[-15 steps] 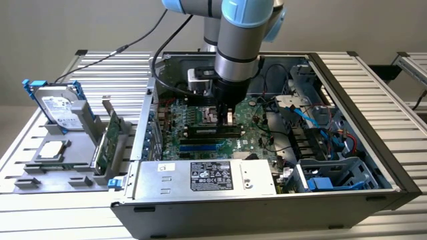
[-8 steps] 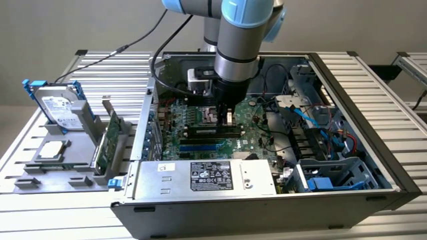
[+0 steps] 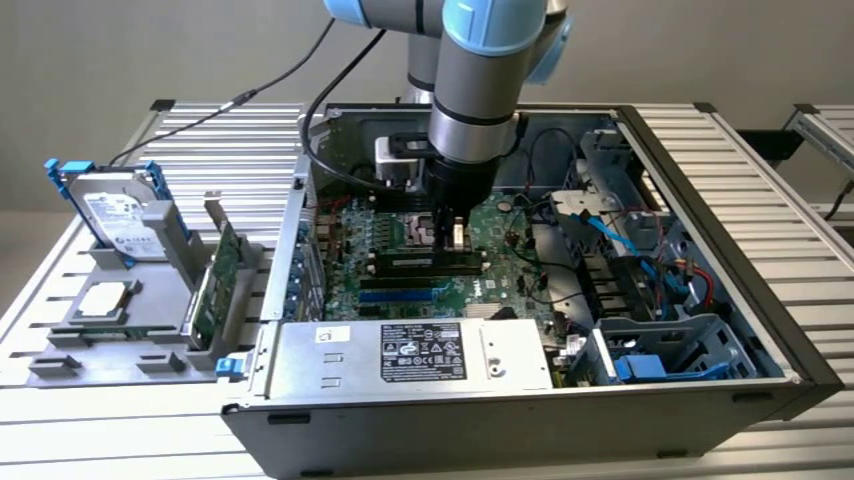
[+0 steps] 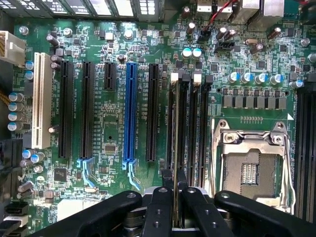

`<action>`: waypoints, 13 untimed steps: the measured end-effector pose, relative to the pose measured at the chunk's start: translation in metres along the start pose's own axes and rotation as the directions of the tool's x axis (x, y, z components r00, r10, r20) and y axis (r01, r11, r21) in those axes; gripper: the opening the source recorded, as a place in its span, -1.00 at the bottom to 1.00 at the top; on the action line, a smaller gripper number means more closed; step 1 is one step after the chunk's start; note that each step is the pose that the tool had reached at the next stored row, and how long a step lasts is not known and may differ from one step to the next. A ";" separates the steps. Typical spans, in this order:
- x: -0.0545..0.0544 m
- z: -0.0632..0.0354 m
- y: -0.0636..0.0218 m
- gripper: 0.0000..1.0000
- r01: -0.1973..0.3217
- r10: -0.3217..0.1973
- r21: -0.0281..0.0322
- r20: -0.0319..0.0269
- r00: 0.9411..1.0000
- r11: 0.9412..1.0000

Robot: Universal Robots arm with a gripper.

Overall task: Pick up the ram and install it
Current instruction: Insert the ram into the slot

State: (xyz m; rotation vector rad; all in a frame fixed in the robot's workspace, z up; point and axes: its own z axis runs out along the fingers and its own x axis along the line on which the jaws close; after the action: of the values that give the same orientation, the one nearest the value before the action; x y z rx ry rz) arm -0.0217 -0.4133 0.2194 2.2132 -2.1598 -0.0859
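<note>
Because the ram (image 4: 176, 148) hangs edge-on along a black memory slot (image 4: 183, 123) beside the CPU socket (image 4: 249, 170), a slight tilt or offset could probably jam it on the slot wall or bend it. The gripper (image 4: 176, 200), at twelve o'clock from the power supply (image 3: 414, 352) in the exterior view, is nearly closed, pinching the ram.

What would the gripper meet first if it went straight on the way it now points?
Probably a black memory slot on the large green motherboard: the gripper points down at it, clamping the thin green ram stick edge-on. How near is unclear.
</note>
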 end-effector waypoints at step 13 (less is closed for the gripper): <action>0.000 0.0023 -0.0001 -0.73 0.000 0.000 0.000 -0.001 1.000 1.000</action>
State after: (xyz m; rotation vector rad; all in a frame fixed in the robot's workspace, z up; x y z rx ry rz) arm -0.0217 -0.4133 0.2170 2.2128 -2.1595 -0.0852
